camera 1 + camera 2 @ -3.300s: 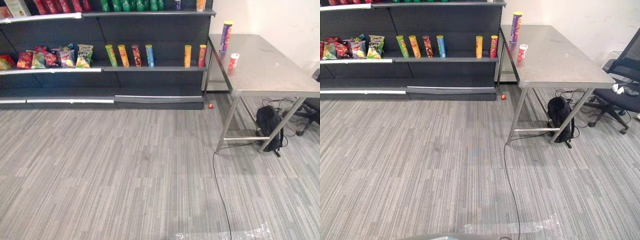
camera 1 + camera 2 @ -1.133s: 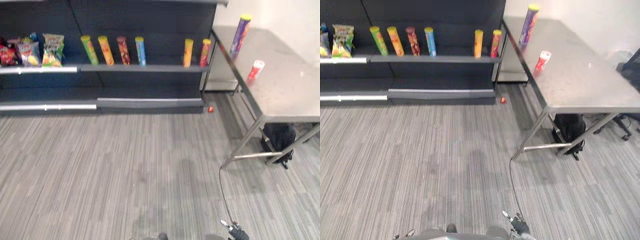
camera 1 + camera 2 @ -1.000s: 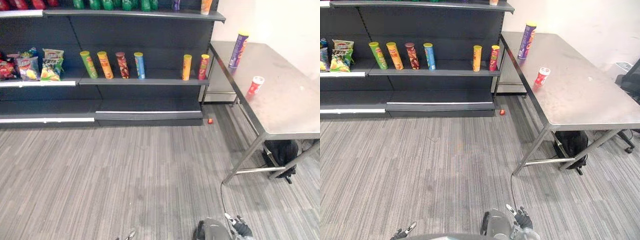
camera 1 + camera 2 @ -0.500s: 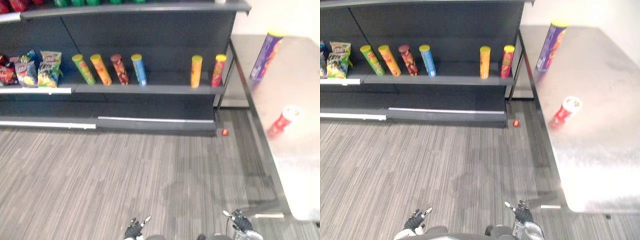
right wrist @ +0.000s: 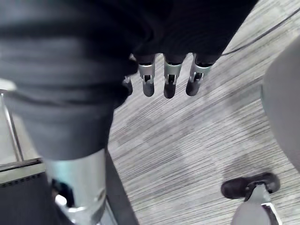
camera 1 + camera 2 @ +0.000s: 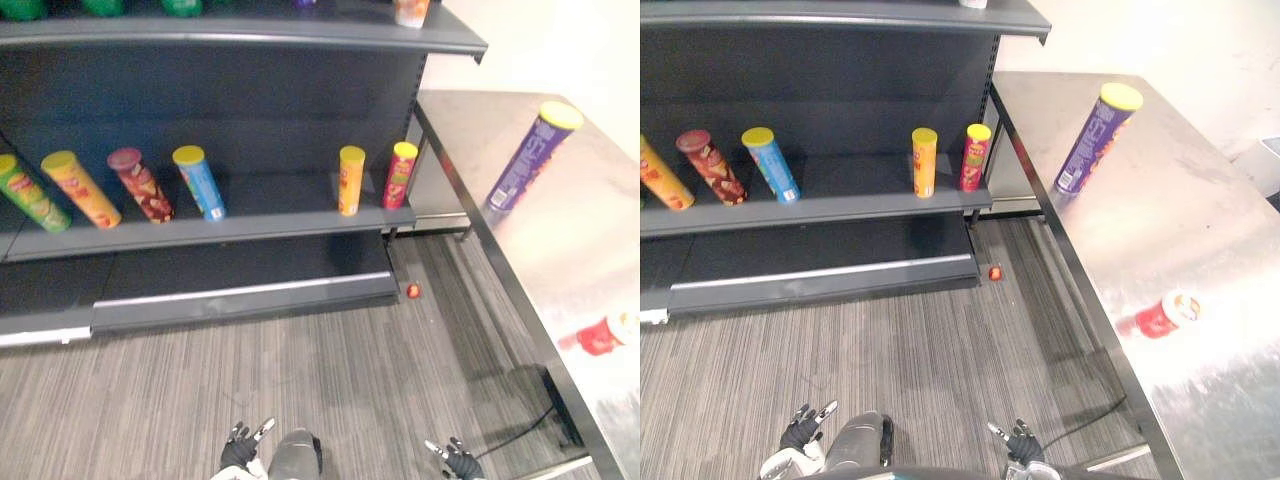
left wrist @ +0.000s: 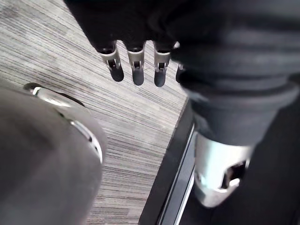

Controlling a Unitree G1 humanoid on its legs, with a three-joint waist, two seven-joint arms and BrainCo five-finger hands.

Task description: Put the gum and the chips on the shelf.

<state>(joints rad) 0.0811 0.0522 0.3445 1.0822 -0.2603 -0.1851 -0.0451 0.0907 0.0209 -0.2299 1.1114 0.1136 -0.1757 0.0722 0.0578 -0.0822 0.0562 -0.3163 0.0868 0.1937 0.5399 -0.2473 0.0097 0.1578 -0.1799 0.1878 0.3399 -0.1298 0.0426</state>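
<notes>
Change since half a second ago: whole view shifted, shelf and table now closer and larger, a camera move; the items keep their order and places. Left robot hand (image 6: 801, 431): low over the floor (image 6: 940, 350), fingers (image 7: 136, 70) straight and spread, holding nothing. Right robot hand (image 6: 1020, 440): likewise low over the floor, fingers (image 5: 169, 80) straight, empty. Floor: grey striped carpet under both hands. Small red object (image 6: 994, 272): on the floor ahead of the right robot hand, just before the foot of the shelf. Table (image 6: 1200, 240): bare metal top, to the right of the right robot hand and running forward from it. Gum container (image 6: 1160, 317): red with a white cap, upright on the table, ahead and right of the right robot hand, well apart from it. Chips tube (image 6: 1092, 140): purple with a yellow lid, upright on the table, farther ahead than the gum container and near the shelf's end. Shelf (image 6: 840, 205): dark, ahead of both hands. On its middle board, standing, from the right end: red tube (image 6: 974, 157), yellow tube (image 6: 925, 160) just beside it, then a gap, blue tube (image 6: 771, 164), dark red tube (image 6: 709, 166), orange tube (image 6: 658, 180), green tube (image 6: 25, 195).
</notes>
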